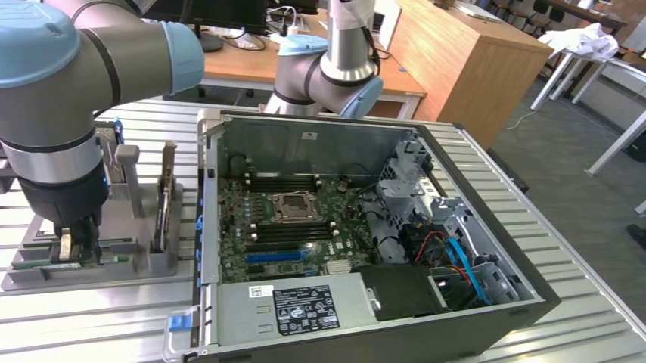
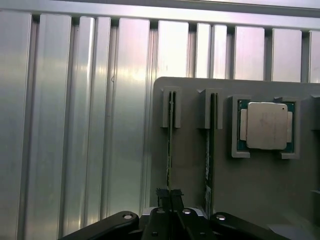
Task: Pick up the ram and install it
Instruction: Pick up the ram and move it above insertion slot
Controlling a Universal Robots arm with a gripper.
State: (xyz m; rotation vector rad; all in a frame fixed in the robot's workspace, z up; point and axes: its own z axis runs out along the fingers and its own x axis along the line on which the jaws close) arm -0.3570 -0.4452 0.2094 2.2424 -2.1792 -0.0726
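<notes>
Gripper [image 1: 77,249] sits low over the grey holder [image 1: 141,261], fingers pinched together on the top edge of the ram [image 2: 169,150] directly beneath. The stick stands on edge, long axis running straight ahead of the fingers. Second stick [image 2: 209,150] just beside; computer case [image 1: 302,140] well apart.

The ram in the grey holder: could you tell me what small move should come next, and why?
Probably a slow, straight lift. The gripper looks shut on the ram, which stands on edge in a narrow slot of the holder beside a second stick; tilting could bind it.
</notes>
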